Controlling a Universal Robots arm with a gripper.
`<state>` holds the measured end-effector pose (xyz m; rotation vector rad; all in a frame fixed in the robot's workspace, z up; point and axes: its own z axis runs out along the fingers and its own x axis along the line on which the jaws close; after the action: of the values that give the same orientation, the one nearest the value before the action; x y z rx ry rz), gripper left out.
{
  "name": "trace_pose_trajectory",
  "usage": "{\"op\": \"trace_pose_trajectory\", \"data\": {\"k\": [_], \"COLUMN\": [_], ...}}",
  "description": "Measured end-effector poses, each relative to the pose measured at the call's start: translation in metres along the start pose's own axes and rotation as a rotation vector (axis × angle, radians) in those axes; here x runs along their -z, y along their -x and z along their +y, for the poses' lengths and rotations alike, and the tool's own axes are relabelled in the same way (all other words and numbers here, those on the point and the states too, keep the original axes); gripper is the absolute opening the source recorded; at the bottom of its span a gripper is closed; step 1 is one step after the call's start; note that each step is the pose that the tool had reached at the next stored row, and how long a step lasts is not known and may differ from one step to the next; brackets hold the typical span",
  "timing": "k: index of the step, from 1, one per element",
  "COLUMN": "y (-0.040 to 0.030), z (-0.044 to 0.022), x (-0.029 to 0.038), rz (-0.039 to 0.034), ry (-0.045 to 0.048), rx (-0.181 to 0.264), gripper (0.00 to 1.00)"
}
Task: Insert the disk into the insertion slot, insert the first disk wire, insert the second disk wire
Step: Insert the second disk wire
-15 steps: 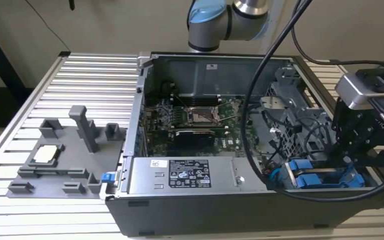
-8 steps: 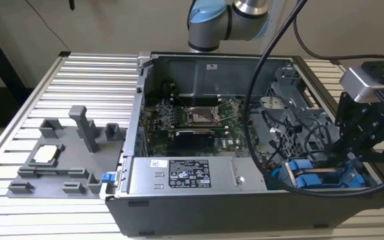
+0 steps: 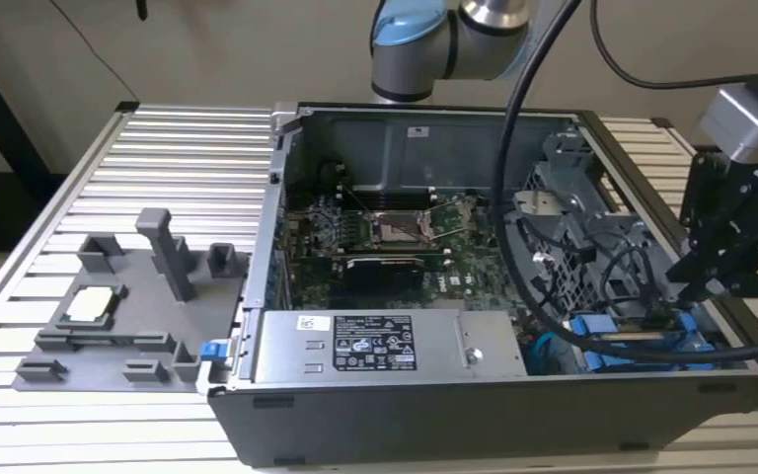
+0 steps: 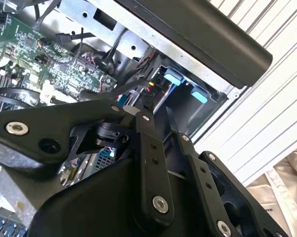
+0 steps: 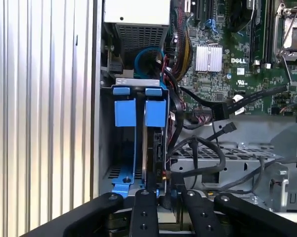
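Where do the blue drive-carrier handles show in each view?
Exterior view: blue handles, in the case corner at the exterior view's lower right.
First wrist view: side by side along the case's side wall.
Second wrist view: just beneath the case's black rim.
Shared landmark: the green motherboard.

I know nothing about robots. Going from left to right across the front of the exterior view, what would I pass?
grey plastic fixture with upright posts → grey power-supply box with a white label → blue-edged insertion slot → the robot's black gripper
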<state>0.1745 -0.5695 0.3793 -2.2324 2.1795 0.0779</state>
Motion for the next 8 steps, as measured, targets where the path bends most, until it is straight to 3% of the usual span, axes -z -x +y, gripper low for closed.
{"op": "trace_pose_trajectory", "data": {"k": [4,8], "y": [0.0006,0.0009], "z": [0.0003,0.0002], "x": [0.0118,0.012], "rz": [0.0,0.0], "ry": [0.0,0.0], "rx": [0.0,0.0], "gripper": [0.27,0.27]}}
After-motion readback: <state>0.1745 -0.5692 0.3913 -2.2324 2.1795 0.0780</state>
